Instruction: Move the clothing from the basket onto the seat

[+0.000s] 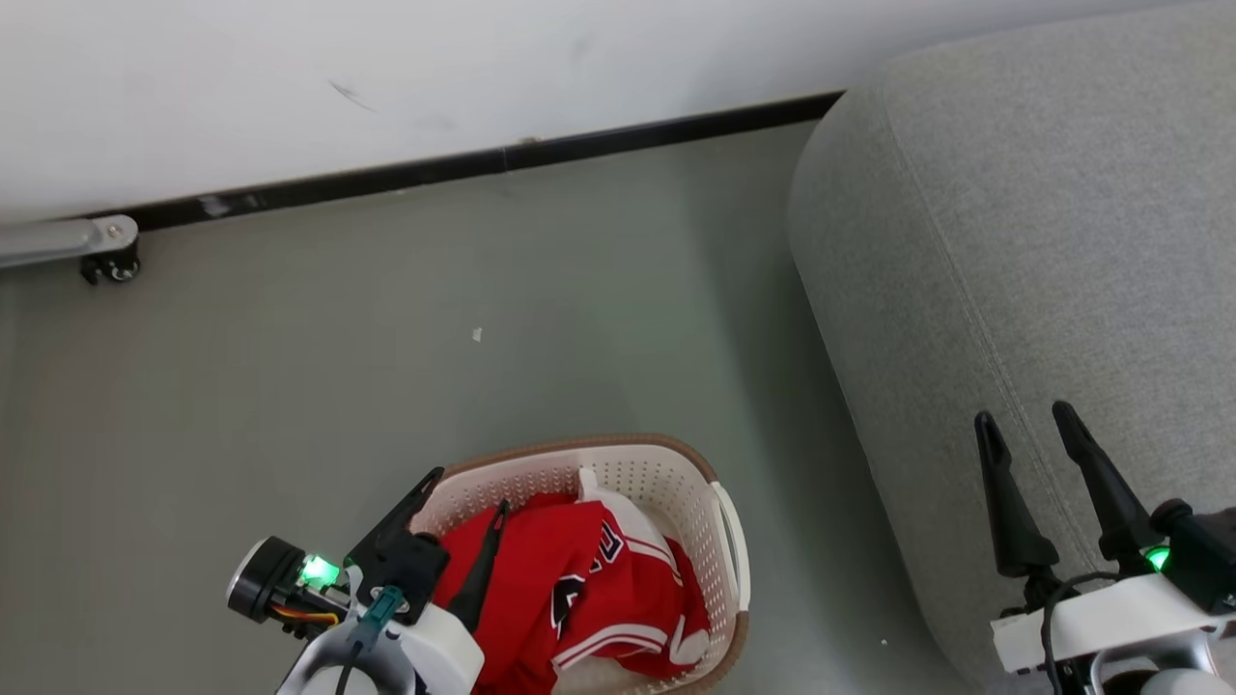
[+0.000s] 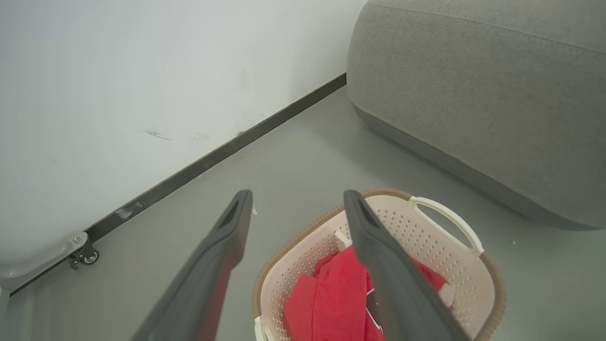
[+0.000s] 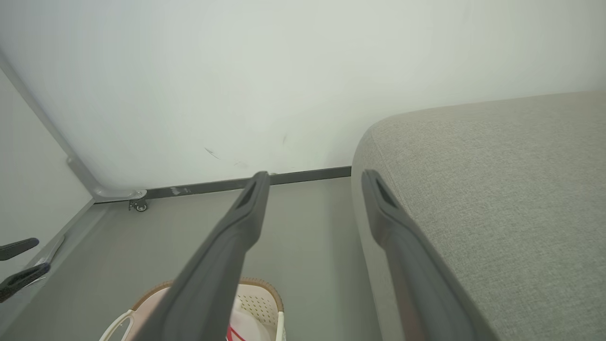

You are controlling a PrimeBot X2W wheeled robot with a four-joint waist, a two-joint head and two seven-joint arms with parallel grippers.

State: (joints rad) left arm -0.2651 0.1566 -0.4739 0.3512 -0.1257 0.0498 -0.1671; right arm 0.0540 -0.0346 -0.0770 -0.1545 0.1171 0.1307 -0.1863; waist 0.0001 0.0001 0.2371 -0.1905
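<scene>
Near left: left gripper (image 1: 471, 488) spread wide and empty, over the left side of the basket (image 1: 666, 483). The basket's near end is cut off. Clothing (image 1: 579, 589) is heaped inside, its lettering folded and unreadable. Near right: right gripper (image 1: 1024, 413) splayed and empty, over the seat (image 1: 1043, 241), which runs out of frame. Far: black skirting (image 1: 483, 164), white wall (image 1: 386, 58).

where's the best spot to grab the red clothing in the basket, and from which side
Probably the raised crumpled fold near the middle of the red clothing, coming straight down from above. The walls of the basket close off every side and only its top is open; the fabric is heaped loosely, so a ridge can be pinched. The open left gripper hangs over it.
</scene>
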